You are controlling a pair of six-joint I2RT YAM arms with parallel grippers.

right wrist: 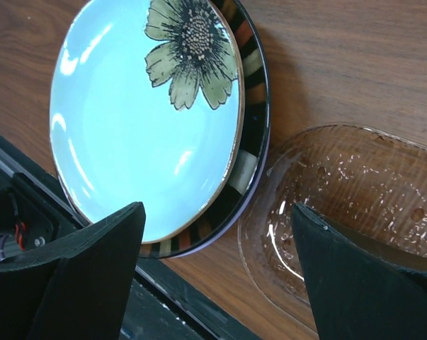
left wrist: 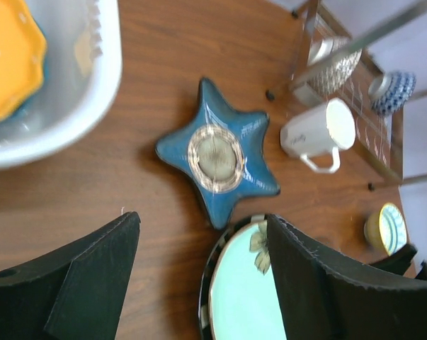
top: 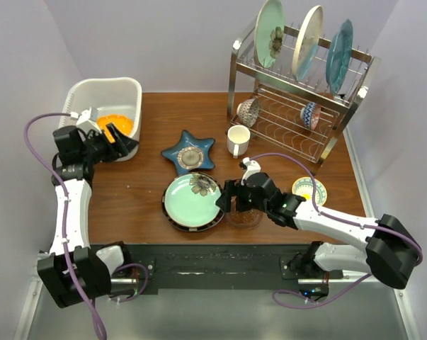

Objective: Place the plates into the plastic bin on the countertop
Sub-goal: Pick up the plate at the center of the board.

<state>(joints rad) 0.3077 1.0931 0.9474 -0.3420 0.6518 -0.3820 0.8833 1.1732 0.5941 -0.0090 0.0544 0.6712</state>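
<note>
Right claw (top: pixel 229 200) gapes wide, empty; beyond its fingers the green flower plate (right wrist: pixel 139 117) mostly hides the striped plate (right wrist: pixel 254 127) beneath.

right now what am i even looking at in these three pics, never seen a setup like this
Two robot arms sit at a wooden countertop. One picture looks down from above; the other two come from cameras on each wrist, so the black wedges are fingers. The left gripper hovers open and empty by the white plastic bin, which holds an orange plate. The right gripper, also open, is beside a pale green flower plate stacked on a dark-rimmed plate, next to a clear glass dish. A blue star dish, mug and wire rack stand behind.
</note>
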